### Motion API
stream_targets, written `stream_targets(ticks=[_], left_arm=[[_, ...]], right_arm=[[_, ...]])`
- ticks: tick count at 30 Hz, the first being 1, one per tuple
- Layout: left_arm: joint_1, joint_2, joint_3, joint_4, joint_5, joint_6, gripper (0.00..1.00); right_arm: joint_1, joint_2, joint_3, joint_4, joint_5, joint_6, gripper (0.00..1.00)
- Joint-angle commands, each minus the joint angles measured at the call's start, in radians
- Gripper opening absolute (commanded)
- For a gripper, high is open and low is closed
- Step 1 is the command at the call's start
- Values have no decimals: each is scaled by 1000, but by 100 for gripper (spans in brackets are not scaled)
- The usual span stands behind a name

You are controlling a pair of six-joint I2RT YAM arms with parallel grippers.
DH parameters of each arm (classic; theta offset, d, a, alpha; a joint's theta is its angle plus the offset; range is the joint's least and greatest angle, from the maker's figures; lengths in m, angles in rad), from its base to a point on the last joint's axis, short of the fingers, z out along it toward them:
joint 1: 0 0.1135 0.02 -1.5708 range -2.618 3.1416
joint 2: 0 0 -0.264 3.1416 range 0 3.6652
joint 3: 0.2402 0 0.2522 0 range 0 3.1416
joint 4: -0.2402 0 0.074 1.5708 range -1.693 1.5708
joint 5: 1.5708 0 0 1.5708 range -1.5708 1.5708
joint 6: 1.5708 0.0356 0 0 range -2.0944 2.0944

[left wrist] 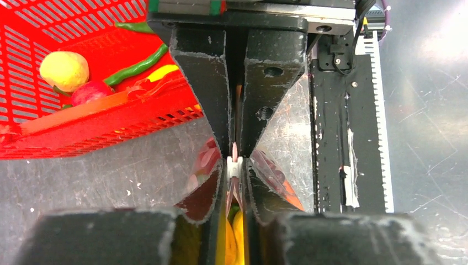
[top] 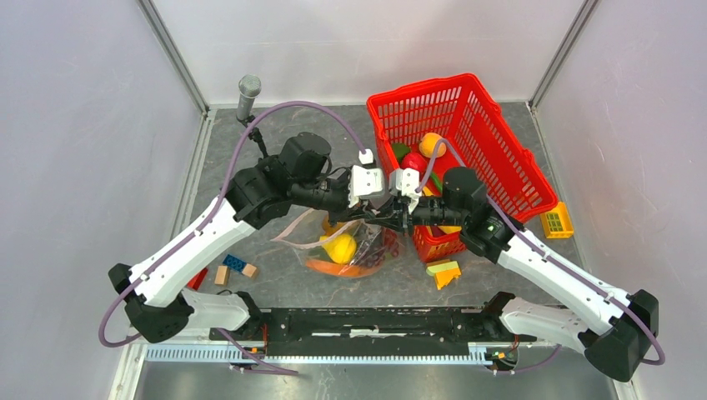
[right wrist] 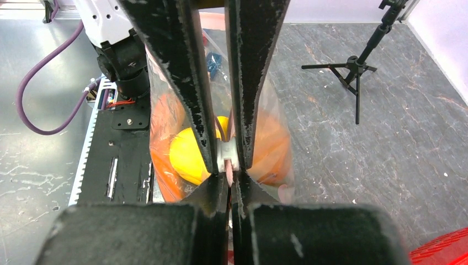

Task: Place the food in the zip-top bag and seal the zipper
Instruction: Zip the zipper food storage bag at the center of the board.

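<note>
The zip-top bag (top: 367, 250) hangs from my grippers in front of the arms. It holds food: a yellow piece (top: 340, 247) and orange pieces (top: 350, 268). Both grippers meet at the bag's mouth edge. My left gripper (top: 371, 213) is shut on the zipper's white slider (left wrist: 234, 165), with the pink strip running through it. My right gripper (top: 406, 218) faces it and is shut on the pink zipper strip (right wrist: 229, 178) right beside the slider (right wrist: 228, 157). The right wrist view shows the yellow piece (right wrist: 187, 154) and an orange piece (right wrist: 270, 149) through the clear plastic.
A red mesh basket (top: 500, 158) stands behind right, close to the bag, and holds a yellow-orange fruit (top: 431, 144), a red piece (top: 414, 161) and a green piece (top: 400, 152). Blocks (top: 233, 267) lie at left. A yellow-green piece (top: 443, 271) and a yellow block (top: 557, 223) lie at right. A microphone (top: 248, 92) stands back left.
</note>
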Motion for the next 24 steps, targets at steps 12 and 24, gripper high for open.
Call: stream_targets(ticks=[12, 24], left_arm=[[15, -56, -34, 16, -50, -20, 2], [76, -196, -179, 21, -120, -74, 2]], right_arm=[[6, -31, 6, 28, 94, 3, 0], [6, -74, 1, 23, 194, 21, 0]])
